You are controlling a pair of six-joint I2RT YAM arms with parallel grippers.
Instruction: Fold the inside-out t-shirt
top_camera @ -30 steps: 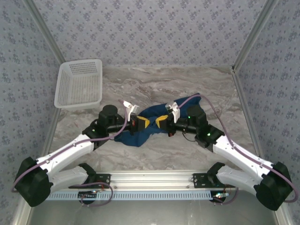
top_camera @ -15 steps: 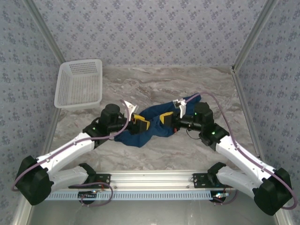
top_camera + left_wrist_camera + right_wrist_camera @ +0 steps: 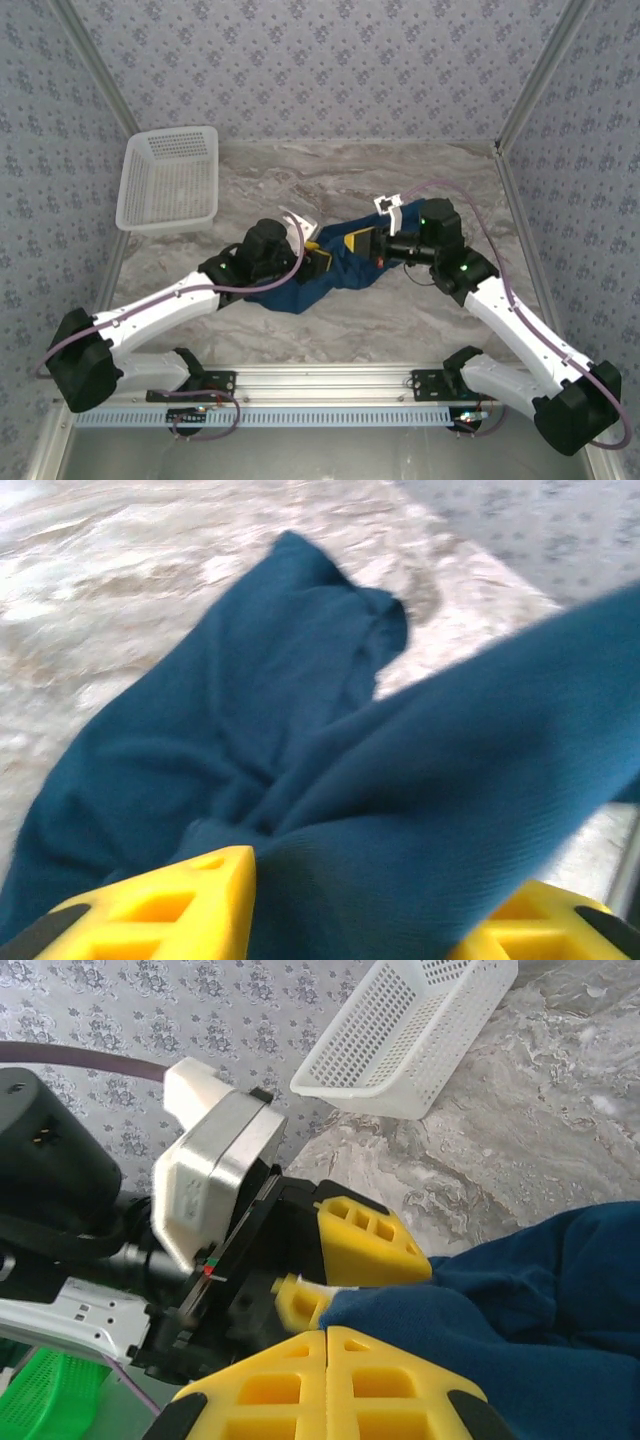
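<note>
Right gripper (image 3: pixel 327 1335) (image 3: pixel 362 244): yellow fingers pressed together on a fold of the dark navy-blue cloth t-shirt (image 3: pixel 540 1300). Left gripper (image 3: pixel 350 880) (image 3: pixel 322 260): fingers apart with cloth between them, can't tell if pinched. The two grippers sit close together, mid-table. T-shirt (image 3: pixel 310 285) is bunched on the grey marble-pattern table (image 3: pixel 400 190), long axis diagonal from near-left to far-right, with the far-right end under the right arm's wrist. White plastic lattice basket (image 3: pixel 170 180) sits at the far-left corner. Grey floral-patterned walls (image 3: pixel 300 60) surround the table.
</note>
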